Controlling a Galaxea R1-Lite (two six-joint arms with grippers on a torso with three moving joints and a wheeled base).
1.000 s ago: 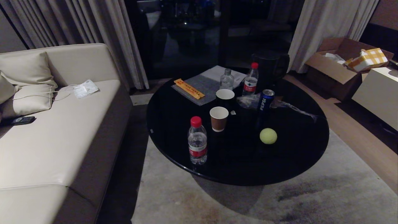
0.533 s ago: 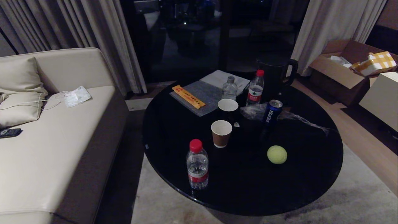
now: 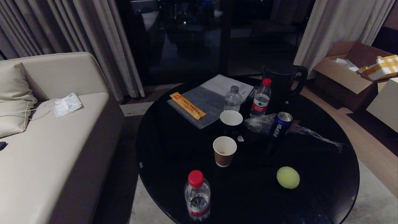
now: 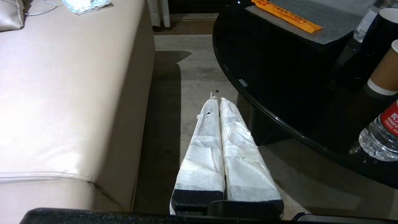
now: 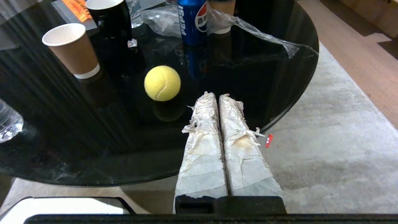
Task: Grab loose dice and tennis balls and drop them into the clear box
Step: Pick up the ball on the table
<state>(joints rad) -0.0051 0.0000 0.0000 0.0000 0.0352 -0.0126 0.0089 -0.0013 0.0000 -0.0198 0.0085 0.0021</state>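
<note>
Tennis ball [image 3: 288, 177]: lone on black round surface [image 3: 174, 161], near Pepsi can [image 3: 280, 125]. Left hand [image 4: 217, 99], right hand [image 5: 214, 95]: clenched, empty.

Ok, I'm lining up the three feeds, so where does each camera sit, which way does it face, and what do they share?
Head: high on the robot, facing down over the round table beside the sofa; no arm shows.
Left wrist: behind the shut left end effector, over floor between sofa and table.
Right wrist: behind the shut right end effector, at the table edge near the tennis ball.
Shared: the brown paper cup appears in all three.
</note>
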